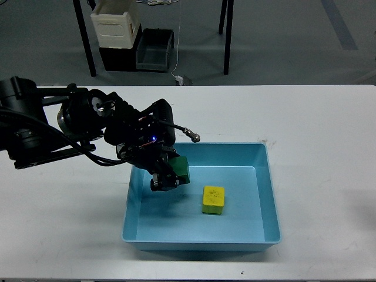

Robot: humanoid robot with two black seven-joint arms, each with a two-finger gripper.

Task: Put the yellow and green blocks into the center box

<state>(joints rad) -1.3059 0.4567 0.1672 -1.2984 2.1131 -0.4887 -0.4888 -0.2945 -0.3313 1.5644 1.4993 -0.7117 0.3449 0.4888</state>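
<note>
My left gripper reaches in from the left and is shut on a green block, holding it over the left part of the blue box. A yellow block lies on the box floor, just right of the green block and apart from it. My left arm hides part of the box's left wall. My right gripper is out of view.
The box stands in the middle of a white table. Beyond the table's far edge are black table legs, a white container and a dark bin on the floor.
</note>
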